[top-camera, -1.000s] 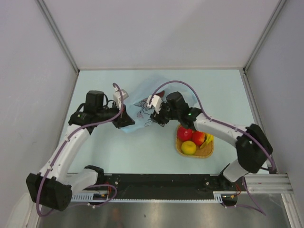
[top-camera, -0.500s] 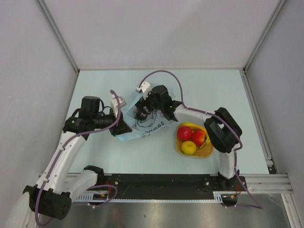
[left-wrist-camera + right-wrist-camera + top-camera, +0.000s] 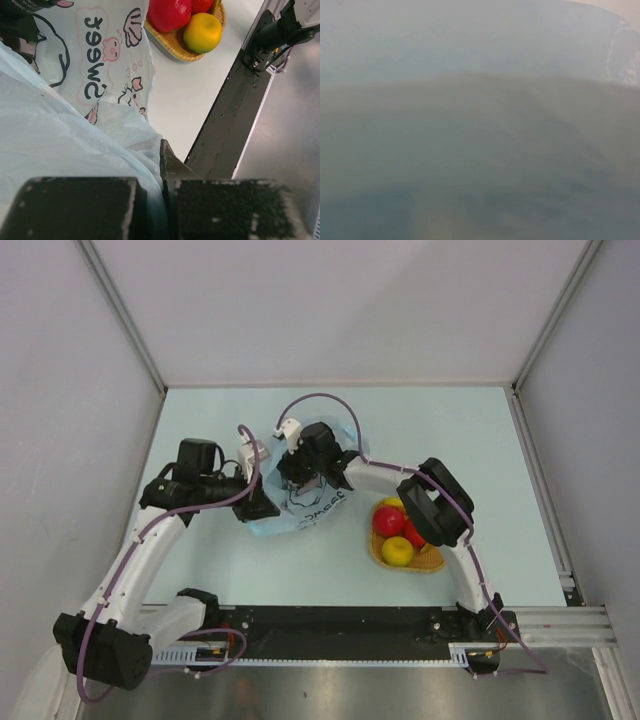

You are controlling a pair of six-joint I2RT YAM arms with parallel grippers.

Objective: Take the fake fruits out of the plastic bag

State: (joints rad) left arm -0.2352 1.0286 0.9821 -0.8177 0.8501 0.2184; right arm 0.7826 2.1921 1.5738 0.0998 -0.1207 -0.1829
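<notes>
The left jaws clench the plastic bag (image 3: 310,505); right jaws (veiled by plastic) can't be judged.

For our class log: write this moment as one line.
left gripper: shut on plastic bag | right gripper: at bag, jaws unseen | fake fruits: several in basket

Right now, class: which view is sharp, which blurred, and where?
Top external: sharp, evenly lit. Left wrist: plastic bag print crisp, left end effector in the foreground soft. Right wrist: featureless grey-blue haze, nothing in focus, probably bag film on the lens.
</notes>
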